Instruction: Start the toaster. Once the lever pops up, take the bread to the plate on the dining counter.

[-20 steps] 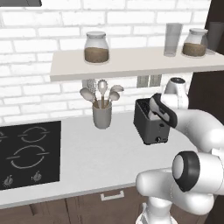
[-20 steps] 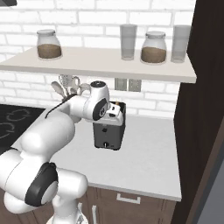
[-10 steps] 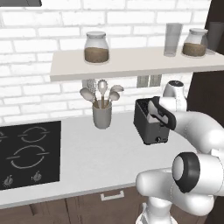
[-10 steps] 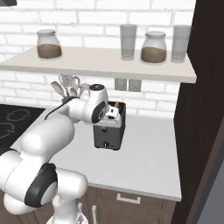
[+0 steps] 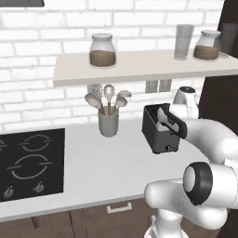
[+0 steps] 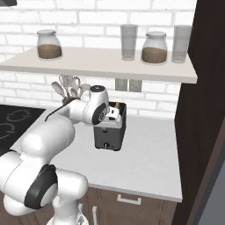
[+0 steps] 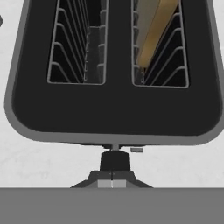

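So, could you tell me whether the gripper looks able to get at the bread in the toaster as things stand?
Probably yes: the gripper is just at the toaster's front, by the lever, and the bread stands uncovered in one slot. The fingers are shut, though, and would have to open first.

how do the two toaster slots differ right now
In the hand view, the right slot holds the bread, leaning at a slant; the left slot holds nothing but its wire guides. Both are the same shape and size in the toaster top.

Glossy white rounded arm (image 5: 209,139) (dark joint rings).
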Controlling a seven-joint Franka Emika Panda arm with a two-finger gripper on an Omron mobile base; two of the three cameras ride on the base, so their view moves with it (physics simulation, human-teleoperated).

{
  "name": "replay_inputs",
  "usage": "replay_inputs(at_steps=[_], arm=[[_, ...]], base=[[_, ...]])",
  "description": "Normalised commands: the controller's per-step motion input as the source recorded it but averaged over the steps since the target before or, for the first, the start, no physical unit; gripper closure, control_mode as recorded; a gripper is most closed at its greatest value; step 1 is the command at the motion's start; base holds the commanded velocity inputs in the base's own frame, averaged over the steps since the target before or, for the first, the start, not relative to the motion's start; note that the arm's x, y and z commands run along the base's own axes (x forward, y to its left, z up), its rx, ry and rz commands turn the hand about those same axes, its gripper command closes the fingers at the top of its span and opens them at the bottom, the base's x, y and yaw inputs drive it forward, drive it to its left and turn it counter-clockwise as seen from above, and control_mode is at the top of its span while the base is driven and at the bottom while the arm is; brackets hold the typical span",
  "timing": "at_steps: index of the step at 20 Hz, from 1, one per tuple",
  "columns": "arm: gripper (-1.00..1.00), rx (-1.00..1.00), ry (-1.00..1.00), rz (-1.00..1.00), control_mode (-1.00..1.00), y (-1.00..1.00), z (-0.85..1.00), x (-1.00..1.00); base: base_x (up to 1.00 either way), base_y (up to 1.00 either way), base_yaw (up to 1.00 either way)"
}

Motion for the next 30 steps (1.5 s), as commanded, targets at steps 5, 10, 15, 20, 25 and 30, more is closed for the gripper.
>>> replay_inputs(at_steps=[5,10,15,20,25,30], arm=[[1.00,0.00,-0.02,0.01,-1.00,0.00,-0.24,0.00],[1.00,0.00,-0.02,0.00,-1.00,0.00,-0.25,0.00],[1.00,0.00,-0.01,0.00,-1.00,0.00,-0.24,0.00],[1.00,0.00,0.00,0.00,-1.00,0.00,-0.36,0.00],[1.00,0.00,0.00,0.00,-1.00,0.00,-0.39,0.00],[1.00,0.00,0.00,0.00,-1.00,0.00,-0.44,0.00]], base=[[0.00,0.00,0.00],[0.00,0.00,0.00],[0.00,0.00,0.00],[0.00,0.00,0.00],[0.00,0.00,0.00],[0.00,0.00,0.00]])
